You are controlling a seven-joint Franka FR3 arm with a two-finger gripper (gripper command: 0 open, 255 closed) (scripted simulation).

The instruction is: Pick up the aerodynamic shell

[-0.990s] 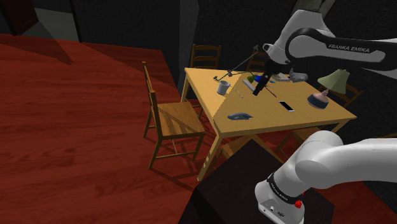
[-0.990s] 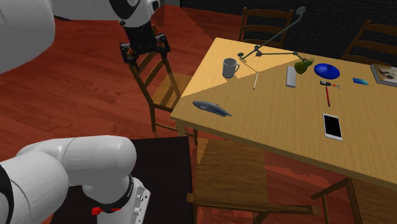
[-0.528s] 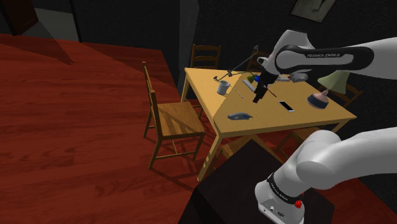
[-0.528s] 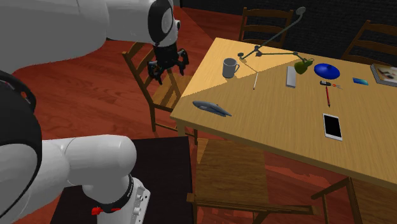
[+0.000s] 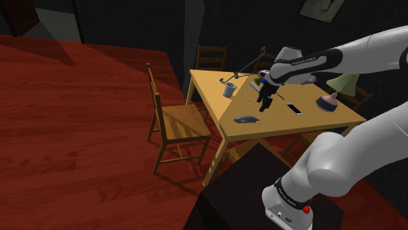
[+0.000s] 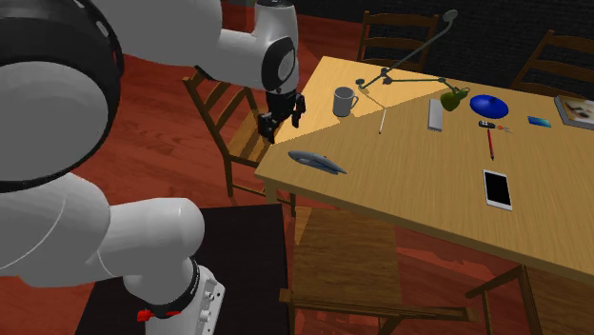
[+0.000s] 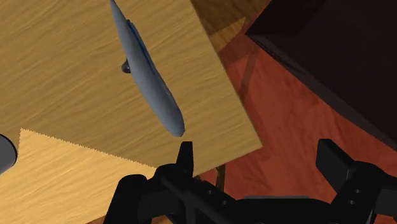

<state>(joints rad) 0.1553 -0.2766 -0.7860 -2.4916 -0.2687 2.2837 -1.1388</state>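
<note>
The hand (image 6: pixel 283 121) hangs released, fingers spread, over the bench (image 6: pixel 419 190) edge. The slim blue-grey aerodynamic shell (image 6: pixel 317 162) lies flat just beyond one fingertip, untouched.

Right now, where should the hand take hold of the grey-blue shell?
Probably across its narrow middle, from above: the shell lies flat on the table, long and slim with tapered ends, so the open hand should span its width, not its length.

Table: light wooden rectangular table (image 6: pixel 409 181)
Mug: grey handled mug (image 6: pixel 343 101), standing on the table
Phone: white flat phone (image 6: pixel 497 188), lying on the table
Chair: wooden slat-back chair (image 5: pixel 182 124), beside the table
</note>
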